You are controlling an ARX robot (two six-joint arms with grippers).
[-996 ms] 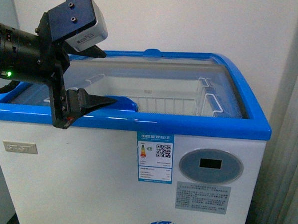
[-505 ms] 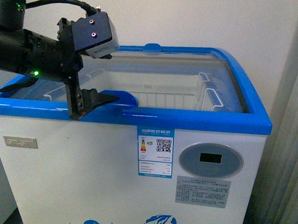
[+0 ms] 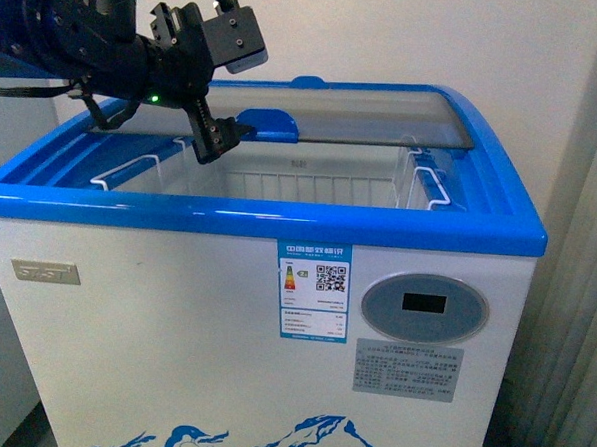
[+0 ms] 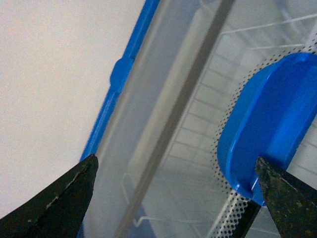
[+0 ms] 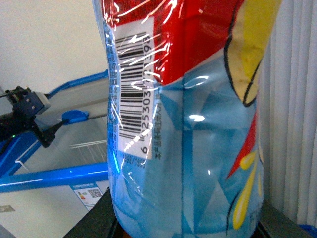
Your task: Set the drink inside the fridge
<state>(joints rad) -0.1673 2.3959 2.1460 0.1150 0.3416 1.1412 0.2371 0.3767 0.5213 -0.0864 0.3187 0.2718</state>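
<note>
The fridge [image 3: 171, 357] is a white chest freezer with a blue rim. It fills the front view. Its curved glass lid [image 3: 384, 118] is slid back toward the wall, so the front part is uncovered. My left gripper [image 3: 228, 140] is open over the opening, with its fingertips at the lid's blue handle [image 3: 269, 125]. In the left wrist view the handle [image 4: 267, 124] lies beside one fingertip of the open gripper [image 4: 176, 198]. My right gripper [image 5: 185, 223] is shut on the drink [image 5: 188, 124], a bottle with a red and light-blue label. It is out of the front view.
White wire baskets [image 3: 421, 185] hang inside the fridge. A white wall stands behind it and a pale curtain [image 3: 585, 299] hangs at its right. The right wrist view shows the fridge [image 5: 49, 176] and my left arm [image 5: 29, 116] off to the side.
My left arm has moved back and up, and the lid with its blue handle has slid from the front rim toward the wall, uncovering the inside.
</note>
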